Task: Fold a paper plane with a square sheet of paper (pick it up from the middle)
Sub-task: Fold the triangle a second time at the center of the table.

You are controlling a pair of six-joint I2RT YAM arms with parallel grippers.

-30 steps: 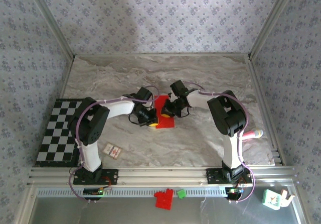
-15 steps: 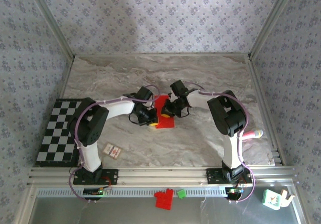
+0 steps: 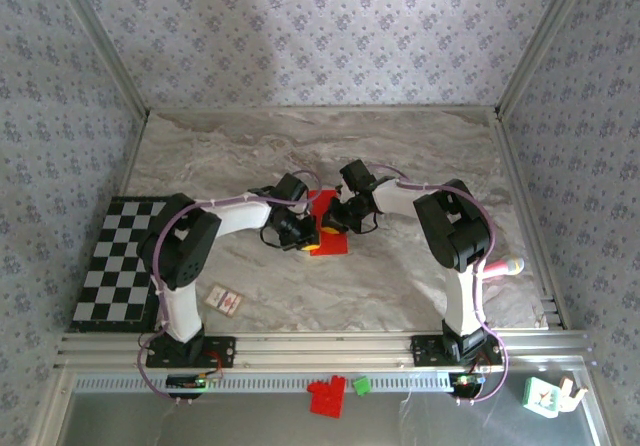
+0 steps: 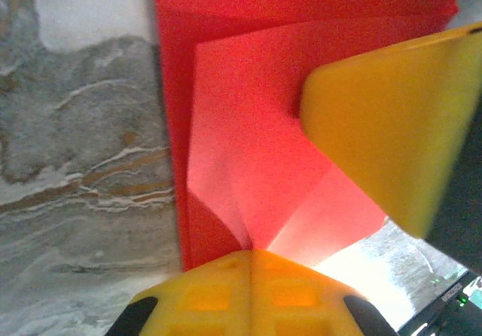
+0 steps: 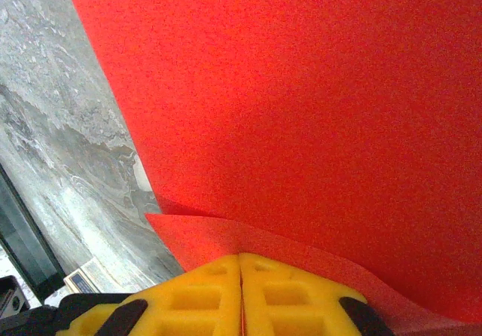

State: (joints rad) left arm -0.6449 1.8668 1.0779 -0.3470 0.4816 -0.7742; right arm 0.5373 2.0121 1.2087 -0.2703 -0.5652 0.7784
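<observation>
I found left end effector [image 4: 248,264] clenched on the square sheet of paper [image 4: 248,125]; right end effector [image 5: 241,264] clenched, touching it.

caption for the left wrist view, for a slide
Left gripper, fingers shut, pinches a raised fold of the creased red paper on the marble table
</observation>
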